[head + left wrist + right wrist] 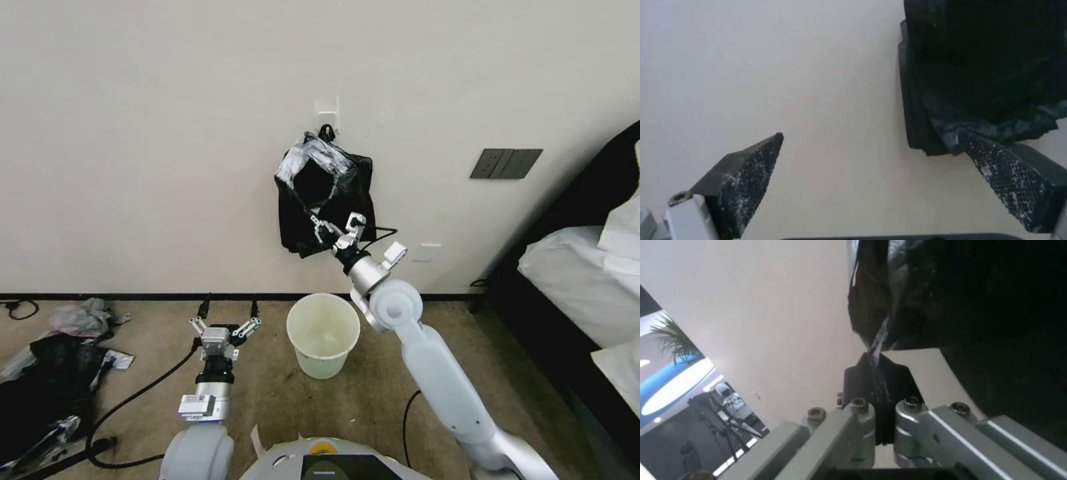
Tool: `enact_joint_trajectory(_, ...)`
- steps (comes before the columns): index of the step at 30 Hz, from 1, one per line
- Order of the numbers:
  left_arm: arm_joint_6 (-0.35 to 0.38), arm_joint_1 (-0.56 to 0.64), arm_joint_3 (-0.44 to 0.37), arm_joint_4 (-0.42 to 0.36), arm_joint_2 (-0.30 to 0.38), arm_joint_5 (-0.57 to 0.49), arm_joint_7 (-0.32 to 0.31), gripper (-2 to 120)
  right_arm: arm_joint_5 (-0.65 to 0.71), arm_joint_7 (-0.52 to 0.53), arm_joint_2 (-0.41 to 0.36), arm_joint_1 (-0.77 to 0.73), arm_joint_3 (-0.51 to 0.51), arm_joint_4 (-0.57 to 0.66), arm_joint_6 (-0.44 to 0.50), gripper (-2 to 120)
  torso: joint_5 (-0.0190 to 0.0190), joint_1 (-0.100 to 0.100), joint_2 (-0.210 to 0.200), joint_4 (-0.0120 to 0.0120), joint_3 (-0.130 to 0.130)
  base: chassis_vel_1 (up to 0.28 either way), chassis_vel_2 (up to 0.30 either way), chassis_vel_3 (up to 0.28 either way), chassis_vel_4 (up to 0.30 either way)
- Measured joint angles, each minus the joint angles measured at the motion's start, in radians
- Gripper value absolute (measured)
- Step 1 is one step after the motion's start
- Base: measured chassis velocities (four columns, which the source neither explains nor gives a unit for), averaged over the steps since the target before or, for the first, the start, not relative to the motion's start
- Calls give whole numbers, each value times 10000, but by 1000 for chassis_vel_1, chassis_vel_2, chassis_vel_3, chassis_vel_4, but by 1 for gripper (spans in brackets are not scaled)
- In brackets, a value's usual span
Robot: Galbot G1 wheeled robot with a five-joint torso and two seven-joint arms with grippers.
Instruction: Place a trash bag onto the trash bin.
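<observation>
The left gripper (871, 166) has its jaws spread wide apart, with pale wall (773, 66) between them. Black bags (987, 66) hang against that wall; their crumpled lower edge sits just beyond one textured fingertip (996, 163).

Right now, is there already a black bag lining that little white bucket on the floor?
No: the trash bin stands bare and open on the carpet, while the right tool pinches the trash bag hanging up at the wall.
</observation>
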Motion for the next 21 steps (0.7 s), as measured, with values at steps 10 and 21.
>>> enact_joint_trajectory(10, 42, -58, 43, -210, 169, -3, -3, 100, -953, -252, -417, -1674, 70, 1079, 203, 0, 1, 0, 0, 0, -1, 0, 0, 0, 0)
enact_joint_trajectory(21, 392, -202, 80, -700, 525, -142, -3, 100, -2033, -482, -716, -2968, 110, 1756, 352, 0, 1, 0, 0, -1, -1, 0, 0, 0, 0)
